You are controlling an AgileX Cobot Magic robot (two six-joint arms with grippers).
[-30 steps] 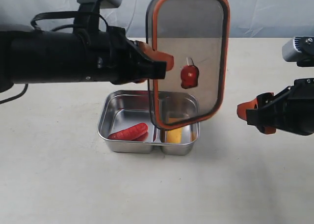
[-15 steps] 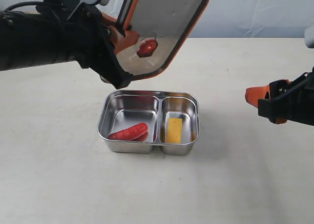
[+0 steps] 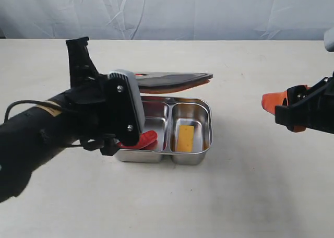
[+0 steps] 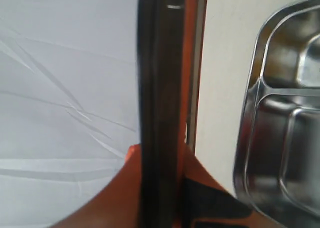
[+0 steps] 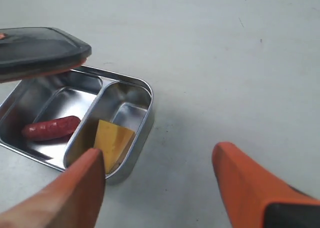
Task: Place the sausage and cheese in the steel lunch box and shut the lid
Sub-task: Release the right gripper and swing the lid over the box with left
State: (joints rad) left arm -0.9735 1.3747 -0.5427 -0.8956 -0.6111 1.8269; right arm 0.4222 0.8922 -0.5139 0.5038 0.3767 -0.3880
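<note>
The left end effector (image 4: pixel 161 163) pinches one edge of the lid (image 3: pixel 175 81). Its orange fingers (image 4: pixel 131 188) are pressed against both faces. The lid hangs roughly level just above the steel lunch box (image 3: pixel 190 158), but it is offset toward the top of the exterior frame, so it covers only the far rim. The right end effector (image 5: pixel 159 153) is spread wide and holds nothing, well apart at the right edge.

Both foods are already inside. The sausage (image 5: pixel 50 128) lies in the larger left compartment and the cheese (image 3: pixel 185 138) in the narrower right one. Closing is what remains.

To close it well, the lid probably has to slide toward the lower part of the frame until its rounded corners line up with the box's. It should then come down flat rather than edge first, so the seal seats all round. Because the grip is on one rim, pressing there alone could tip the opposite side up. The box rests loose on the counter (image 3: pixel 250 196) and may skid under a sideways push.

The box is polished steel, mirror-bright, with soft corners and a raised divider. The lid is a thin, dark, smoky panel with an orange rim band that looks rubbery. The sausage is glossy red and slightly curved. The cheese is a matte yellow-orange slab.
</note>
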